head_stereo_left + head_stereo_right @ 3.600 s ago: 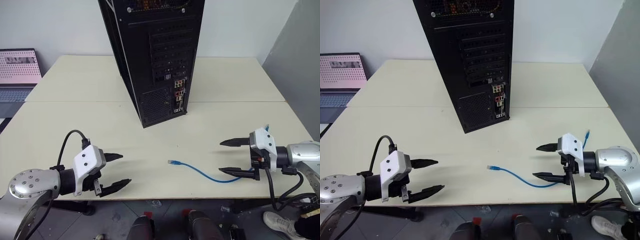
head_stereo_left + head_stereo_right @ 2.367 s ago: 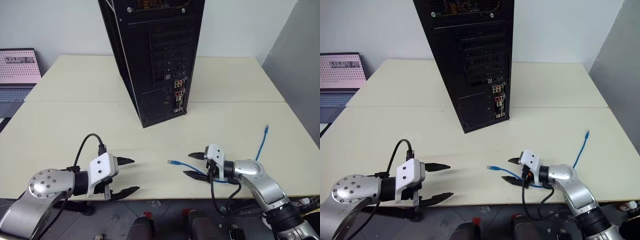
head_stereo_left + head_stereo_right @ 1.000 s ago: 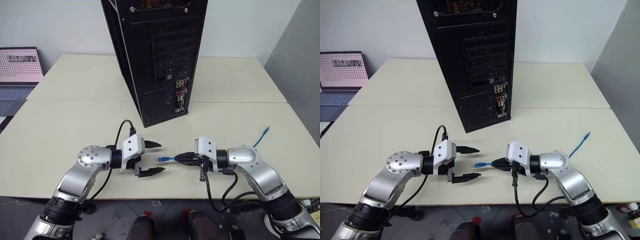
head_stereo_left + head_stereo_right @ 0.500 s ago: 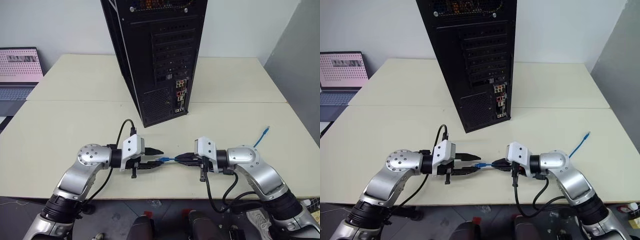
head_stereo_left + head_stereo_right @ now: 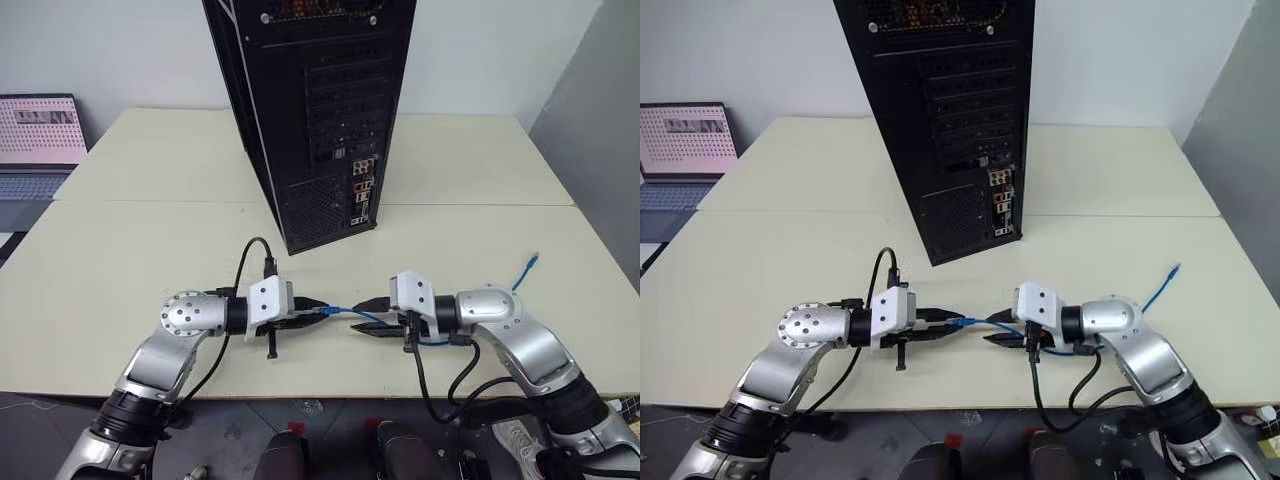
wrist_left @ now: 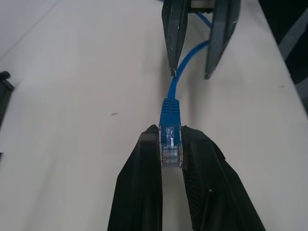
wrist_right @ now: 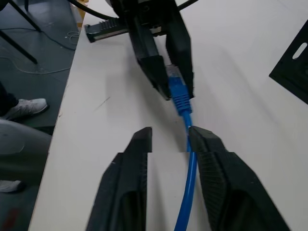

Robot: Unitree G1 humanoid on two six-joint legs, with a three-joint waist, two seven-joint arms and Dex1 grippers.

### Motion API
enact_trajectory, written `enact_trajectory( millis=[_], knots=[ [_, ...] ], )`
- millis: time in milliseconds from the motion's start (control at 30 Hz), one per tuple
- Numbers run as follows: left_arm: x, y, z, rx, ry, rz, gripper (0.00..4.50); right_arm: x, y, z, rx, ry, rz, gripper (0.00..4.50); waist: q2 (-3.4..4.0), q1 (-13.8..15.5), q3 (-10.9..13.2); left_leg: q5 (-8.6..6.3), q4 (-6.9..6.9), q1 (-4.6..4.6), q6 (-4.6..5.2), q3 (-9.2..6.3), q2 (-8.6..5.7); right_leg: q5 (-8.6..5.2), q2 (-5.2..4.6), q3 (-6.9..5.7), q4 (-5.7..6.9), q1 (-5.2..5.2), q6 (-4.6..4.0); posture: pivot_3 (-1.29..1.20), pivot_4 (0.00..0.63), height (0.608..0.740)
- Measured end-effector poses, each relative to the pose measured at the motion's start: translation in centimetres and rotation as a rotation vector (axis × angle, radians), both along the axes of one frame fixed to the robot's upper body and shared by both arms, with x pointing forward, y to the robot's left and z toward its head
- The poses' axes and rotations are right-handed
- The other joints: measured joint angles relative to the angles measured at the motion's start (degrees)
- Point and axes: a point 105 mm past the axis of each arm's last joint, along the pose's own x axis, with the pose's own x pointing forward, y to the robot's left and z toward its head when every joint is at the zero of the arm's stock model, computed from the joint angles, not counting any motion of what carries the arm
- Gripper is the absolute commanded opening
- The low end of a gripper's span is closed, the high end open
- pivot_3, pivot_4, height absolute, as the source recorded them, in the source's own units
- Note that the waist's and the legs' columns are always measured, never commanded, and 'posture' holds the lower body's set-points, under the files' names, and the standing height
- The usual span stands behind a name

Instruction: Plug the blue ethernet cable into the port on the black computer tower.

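The blue ethernet cable (image 5: 430, 330) looks light and limp: a thin cord that will sag and curl wherever it is not supported, with only the small clear plug (image 6: 171, 147) at its tip being stiff. That plug is the part to hold, close behind its nose, so it can be aimed squarely; a hold farther back on the cord would probably let the tip droop. Its smooth plastic may slip or twist between hard fingers, and its thin latch tab seems easy to bend.

The left end effector (image 5: 310, 308) is closed on the plug, just above the front of the desk (image 5: 140, 260). The right end effector (image 7: 168, 144) stands partly open around the cord just behind it, the cord lying against one finger but not pinched. The rest of the cable trails right across the desk, its far plug (image 5: 533, 261) lying near the edge. The black computer tower (image 5: 320, 110) stands well behind, its port (image 5: 358, 169) among the rear connectors.

No brand or writing is legible anywhere.
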Motion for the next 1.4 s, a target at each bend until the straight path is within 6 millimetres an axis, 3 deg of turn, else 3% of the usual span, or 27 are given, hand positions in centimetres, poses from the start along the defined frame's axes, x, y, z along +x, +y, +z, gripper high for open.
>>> enact_trajectory(
  millis=[200, 333, 500, 767, 933, 1400],
  knots=[
    [-0.7, -0.4, 0.3, 0.019, -0.319, -0.086, 0.29, -0.1, -1.5, 2.7, 0.108, 0.119, -0.047, 3.57, 0.0, -0.05, 0.0, 0.0, -0.01, 0.0, 0.0, -0.04, 0.05, 0.01, -0.02, 0.1, 0.0, 0.01, -0.02, 0.0, 0.15, 0.74],
    [-1.5, -1.1, 0.9, 0.013, -0.572, -0.165, 0.29, -0.2, -0.7, 3.6, 0.237, 0.257, -0.095, 3.59, 0.0, 0.01, 0.0, 0.0, -0.01, -0.04, 0.0, -0.03, 0.04, 0.02, -0.02, 0.14, 0.0, 0.02, -0.02, 0.0, 0.15, 0.74],
    [-1.4, -1.1, 2.2, 0.019, -0.822, -0.194, 0.29, 0.3, 0.6, 3.2, 0.314, 0.372, -0.187, 3.59, 0.0, 0.01, -0.01, 0.0, 0.0, -0.09, 0.0, -0.01, 0.04, 0.02, -0.05, 0.08, 0.0, 0.01, 0.0, 0.0, 0.15, 0.74],
    [-0.9, -0.7, 1.7, 0.026, -0.864, -0.16, 0.29, 0.0, 1.2, 3.0, 0.357, 0.488, -0.214, 3.59, 0.0, -0.04, -0.01, 0.0, 0.0, -0.12, 0.0, -0.02, 0.07, 0.03, -0.07, -0.07, 0.0, 0.01, 0.02, 0.0, 0.15, 0.74],
    [-0.9, -0.8, 1.7, 0.025, -0.877, -0.152, 0.29, -0.1, 1.2, 3.0, 0.354, 0.491, -0.22, 3.23, 0.0, -0.04, -0.01, 0.0, 0.0, -0.12, 0.0, -0.02, 0.07, 0.03, -0.07, -0.15, 0.0, 0.01, 0.02, 0.0, 0.15, 0.74],
    [-1.0, -1.1, 1.7, 0.013, -0.893, -0.152, 0.29, -0.2, 1.5, 2.7, 0.334, 0.484, -0.214, 3.23, 0.01, -0.06, -0.01, 0.0, -0.01, -0.13, 0.0, -0.02, 0.07, 0.03, -0.07, -0.17, 0.0, 0.01, 0.02, 0.0, 0.15, 0.74]
  ],
)
